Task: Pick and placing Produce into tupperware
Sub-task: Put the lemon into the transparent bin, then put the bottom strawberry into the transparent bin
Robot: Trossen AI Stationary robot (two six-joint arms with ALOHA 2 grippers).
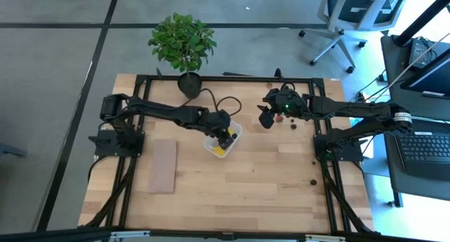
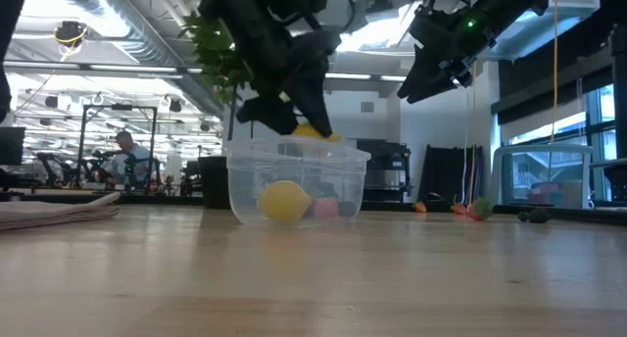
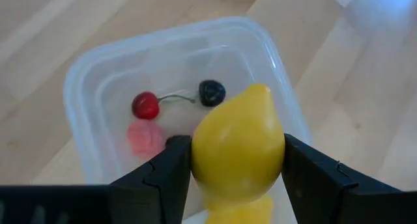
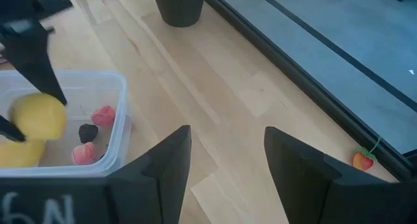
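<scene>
Yellow is what we are carrying: our left gripper (image 3: 238,168) is holding a lemon-shaped toy fruit (image 3: 238,144) between its two fingers, closed snugly on its sides, and hanging directly over the clear tupperware (image 1: 234,138). We are keeping it above the tub's rim, we judge, so that letting go drops it inside rather than onto the wooden table (image 1: 246,186).

Inside the tupperware we are already seeing a red cherry (image 3: 145,105), a dark berry (image 3: 212,92), a pink piece (image 3: 144,138) and another yellow piece (image 2: 284,200) resting on the floor of the tub.

Our right gripper (image 4: 227,165) is hovering off to the tupperware's far side from the left arm, raised clear of the table, its fingers standing apart with nothing between them. We judge it is waiting there so the two arms do not crowd the tub.

More produce is lying beyond that gripper, away from the tupperware: an orange-red piece (image 4: 363,160) near the table's edge rail. A tan board (image 1: 162,166) is lying well apart on the tub's other side, and a potted plant (image 1: 183,43) is standing behind it.
</scene>
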